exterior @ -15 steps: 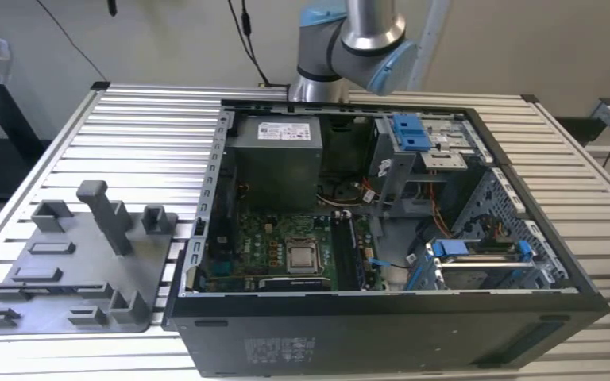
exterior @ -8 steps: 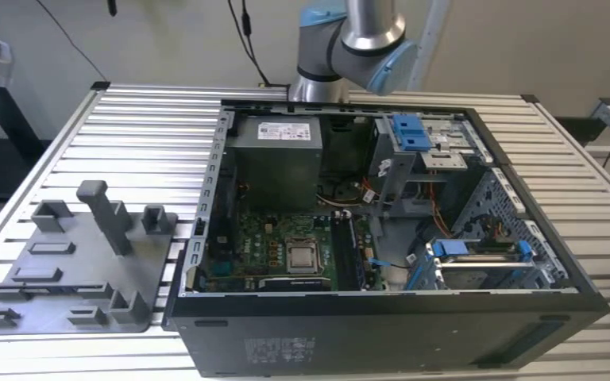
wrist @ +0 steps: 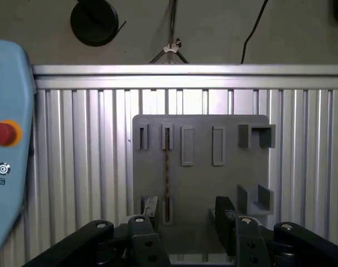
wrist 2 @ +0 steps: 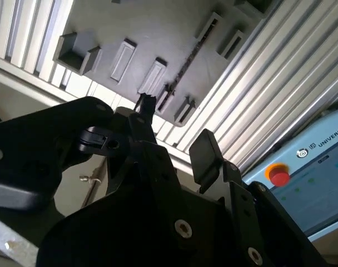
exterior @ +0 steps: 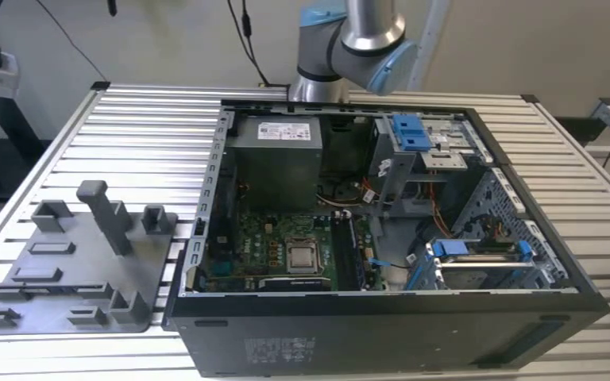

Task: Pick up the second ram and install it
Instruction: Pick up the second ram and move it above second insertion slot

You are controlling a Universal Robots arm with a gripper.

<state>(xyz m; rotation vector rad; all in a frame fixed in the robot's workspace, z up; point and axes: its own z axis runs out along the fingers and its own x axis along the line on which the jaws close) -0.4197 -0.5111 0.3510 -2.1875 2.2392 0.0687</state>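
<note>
The second ram [wrist: 167,172] stands on its edge in a long slot of the grey holder tray [wrist: 202,178], showing as a thin dark strip. In the second wrist view the ram [wrist 2: 185,64] runs slantwise across the tray [wrist 2: 158,28]. My gripper [wrist: 187,210] hangs above the tray with its jaws open and nothing between them. One finger [wrist: 149,207] sits just beside the ram's near end, the other finger [wrist: 224,211] well off to the side. The second wrist view shows the same open gripper [wrist 2: 175,129]. In the exterior view the tray [exterior: 72,262] lies at the left, beside the open computer case [exterior: 390,325].
The case holds a motherboard [exterior: 283,254] with memory slots [exterior: 354,250], a power supply [exterior: 273,159] and blue drive clips [exterior: 411,131]. A tall grey post [exterior: 104,218] rises from the tray. A teach pendant [wrist: 8,139] lies on the slatted table [exterior: 146,135].
</note>
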